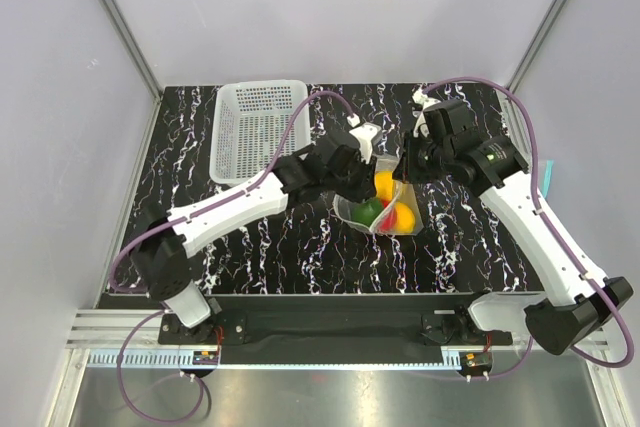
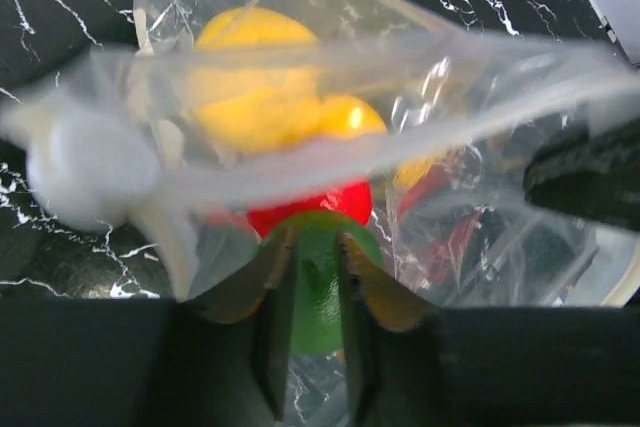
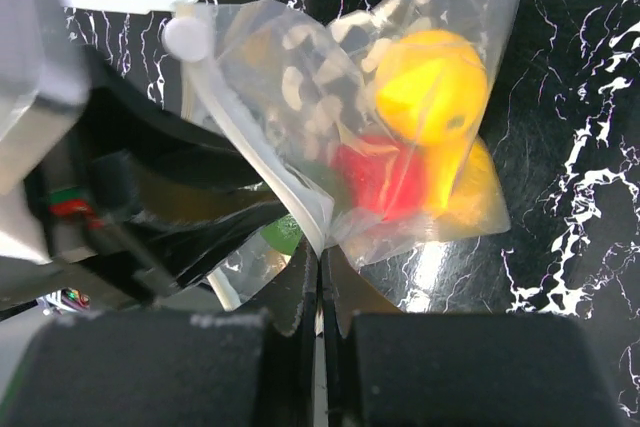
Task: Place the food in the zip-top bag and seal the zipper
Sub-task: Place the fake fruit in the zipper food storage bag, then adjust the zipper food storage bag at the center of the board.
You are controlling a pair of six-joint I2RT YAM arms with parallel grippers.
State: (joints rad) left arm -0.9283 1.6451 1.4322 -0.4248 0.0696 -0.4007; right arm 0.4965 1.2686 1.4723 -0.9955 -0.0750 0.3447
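Fruit (image 3: 430, 87) looks all inside the bag (image 3: 290, 67), over mid table (image 1: 250, 247) — my right pincer (image 3: 320, 267) clamps the zip (image 3: 260, 169); left pincer (image 2: 317, 257) nearly closed, grip unclear. Slide steadily — keep it taut.

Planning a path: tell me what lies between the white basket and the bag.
Top view: the left gripper sits between the basket and the bag, with a purple cable looping above it.

yellow, red, green food (image 3: 430, 97), white-dotted clear bag (image 3: 290, 77), black marbled table (image 3: 580, 147)
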